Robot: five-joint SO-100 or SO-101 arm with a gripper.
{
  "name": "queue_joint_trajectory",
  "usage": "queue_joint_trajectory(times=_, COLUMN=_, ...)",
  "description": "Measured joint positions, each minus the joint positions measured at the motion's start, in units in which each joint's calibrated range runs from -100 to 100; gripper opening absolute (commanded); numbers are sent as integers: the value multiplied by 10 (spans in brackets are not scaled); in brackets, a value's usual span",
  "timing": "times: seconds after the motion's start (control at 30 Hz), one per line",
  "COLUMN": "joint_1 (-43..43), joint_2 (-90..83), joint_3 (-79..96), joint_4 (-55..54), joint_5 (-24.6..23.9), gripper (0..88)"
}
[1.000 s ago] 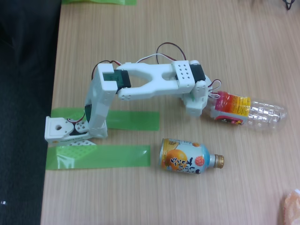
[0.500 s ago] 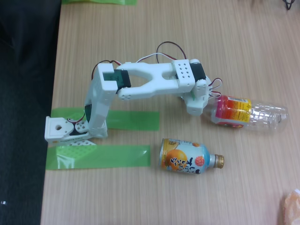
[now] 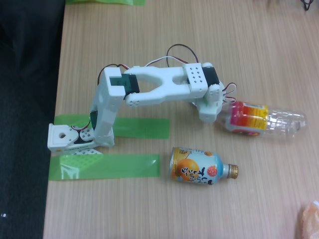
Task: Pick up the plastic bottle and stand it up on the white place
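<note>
The plastic bottle [image 3: 269, 121] lies on its side on the wooden table, right of the white arm. It is clear and ribbed, and its red-yellow-orange label [image 3: 247, 117] sits next to the arm's wrist. My gripper [image 3: 223, 113] hangs at the bottle's neck end and seems shut on it. The wrist block [image 3: 210, 105] covers the fingers and the cap. The white place is out of view.
A shorter light-blue-and-orange bottle-can with a gold cap [image 3: 202, 167] lies in front of the arm. Two green tape strips [image 3: 107, 166] mark the table by the arm's base [image 3: 67, 138]. The table's left edge borders dark floor. Something orange [image 3: 310, 219] sits at the bottom right corner.
The bottle has turned about its long axis, so the dark band of its label has rolled out of sight. The wrist has hardly moved.
</note>
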Motion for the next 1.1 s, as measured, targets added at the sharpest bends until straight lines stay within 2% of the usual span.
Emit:
queue_joint_trajectory(times=0.7, joint_1=-11, joint_2=-168, joint_3=-14, joint_4=0, joint_5=-1, gripper=169)
queue_joint_trajectory(times=0.87, joint_1=-11, joint_2=-203, joint_3=-14, joint_4=1, joint_5=-28, gripper=169)
queue_joint_trajectory(times=1.1, joint_1=-10, joint_2=-232, joint_3=-14, joint_4=1, joint_5=-36, gripper=169)
